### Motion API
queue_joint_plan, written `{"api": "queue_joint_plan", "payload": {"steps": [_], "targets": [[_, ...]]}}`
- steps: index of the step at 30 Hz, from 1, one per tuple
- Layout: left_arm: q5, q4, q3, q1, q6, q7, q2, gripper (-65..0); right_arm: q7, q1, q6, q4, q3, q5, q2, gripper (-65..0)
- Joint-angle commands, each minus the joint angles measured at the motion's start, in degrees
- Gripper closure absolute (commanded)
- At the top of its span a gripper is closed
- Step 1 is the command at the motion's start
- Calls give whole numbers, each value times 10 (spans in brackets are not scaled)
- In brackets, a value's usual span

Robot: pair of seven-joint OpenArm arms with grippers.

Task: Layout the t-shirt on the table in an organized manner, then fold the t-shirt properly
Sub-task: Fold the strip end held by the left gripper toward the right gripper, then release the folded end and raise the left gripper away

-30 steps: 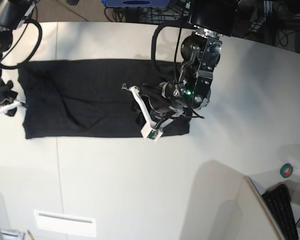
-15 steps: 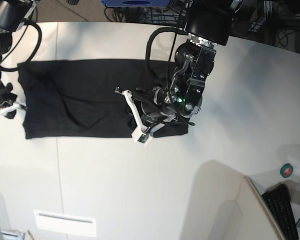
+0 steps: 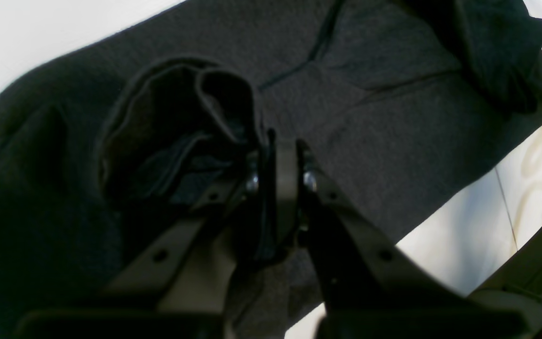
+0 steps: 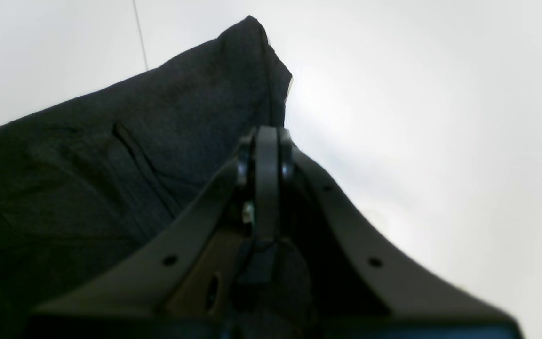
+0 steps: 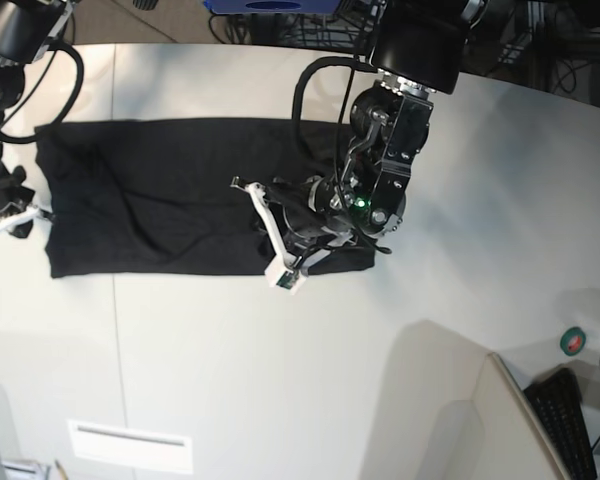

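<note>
The black t-shirt [image 5: 160, 200] lies spread as a long band across the off-white table [image 5: 280, 380]. My left gripper [image 5: 280, 235] hovers over the shirt's right part, shut on a raised fold of black cloth [image 3: 177, 132]; its fingers [image 3: 299, 160] pinch together in the left wrist view. At the shirt's left edge my right gripper [image 5: 35, 213] is shut, and its fingertips [image 4: 266, 141] meet the hem of the t-shirt [image 4: 111, 150]. No print shows on the cloth.
A small white rectangular plate [image 5: 130, 445] sits near the front left. At the right front stand a partition edge [image 5: 505, 400], a keyboard [image 5: 565, 420] and a round green object [image 5: 572, 342]. A thin seam [image 5: 115, 330] crosses the tabletop.
My left gripper has carried the pinched fold leftward over the shirt, drawing the shirt's right end in a little. The right arm has stayed at the left edge.
</note>
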Motion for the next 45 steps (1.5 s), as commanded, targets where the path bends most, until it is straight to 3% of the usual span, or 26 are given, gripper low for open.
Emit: {"api": "queue_joint_plan", "payload": {"steps": [1, 3, 4, 8, 10, 11, 13, 16, 20, 22, 23, 26, 27, 45], "targets": [[-7, 9, 1, -10, -3, -11, 5, 0, 13, 7, 1, 11, 2, 6, 10, 0], [-7, 9, 2, -10, -3, -11, 6, 0, 13, 7, 1, 11, 2, 6, 10, 0], [-7, 9, 2, -10, -3, -11, 7, -31, 13, 7, 1, 11, 2, 6, 10, 0], [-7, 9, 3, -11, -3, -11, 24, -390, 13, 7, 1, 11, 2, 6, 10, 0], [-7, 9, 10, -11, -4, -11, 38, -523, 13, 7, 1, 11, 2, 6, 10, 0], [-7, 9, 26, -13, -5, -12, 39, -569, 13, 7, 1, 11, 2, 6, 10, 0], [-8, 9, 67, -26, -5, -11, 39, -594, 13, 7, 1, 11, 2, 6, 10, 0], [-8, 19, 86, -33, -5, -9, 36, -592, 13, 7, 1, 11, 2, 6, 10, 0], [-8, 52, 41, -14, -5, -4, 10, -568, 13, 7, 1, 11, 2, 6, 10, 0], [-5, 72, 18, -4, -5, 11, -2, -456, 13, 6, 1, 11, 2, 6, 10, 0], [-3, 78, 4, 1, -4, 14, -9, -370, 13, 5, 1, 11, 2, 6, 10, 0], [-2, 76, -20, 10, -3, 15, -26, -28, 13, 6, 1, 11, 2, 6, 10, 0], [-2, 71, -22, 10, -3, 16, -31, 0, 13, 7, 1, 11, 2, 6, 10, 0], [-1, 8, -22, 30, -2, 41, -36, 0, 13, 6, 1, 11, 3, 6, 10, 0]]}}
